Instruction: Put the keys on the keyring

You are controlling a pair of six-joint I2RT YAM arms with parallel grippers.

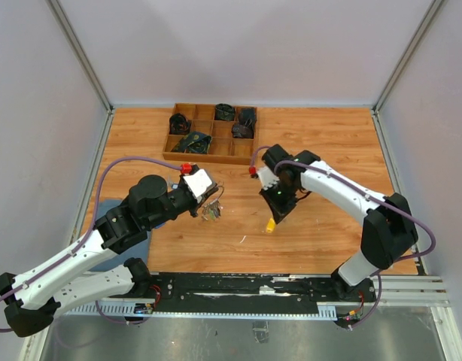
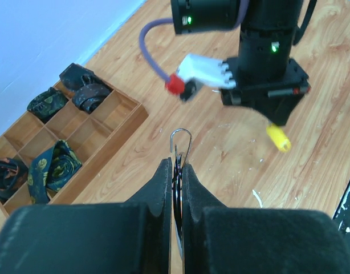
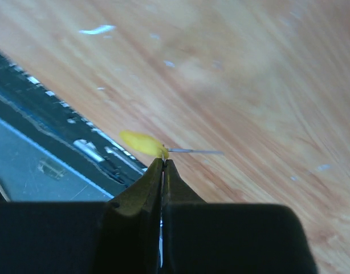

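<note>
My left hand point(image 2: 176, 171) was clenched tight on the keyring point(image 2: 181, 140), on the near side of the wooden tray point(image 1: 216, 159). My right hand point(image 3: 162, 166) pinched the yellow key point(image 3: 142, 142), near the tray's right end, a bit closer to me.

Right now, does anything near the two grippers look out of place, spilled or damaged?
Nothing looks damaged or spilled. The one oddity is a small white scrap lying on the table between the arms. The left gripper is shut on the keyring, and the right gripper is shut on the yellow key.
</note>
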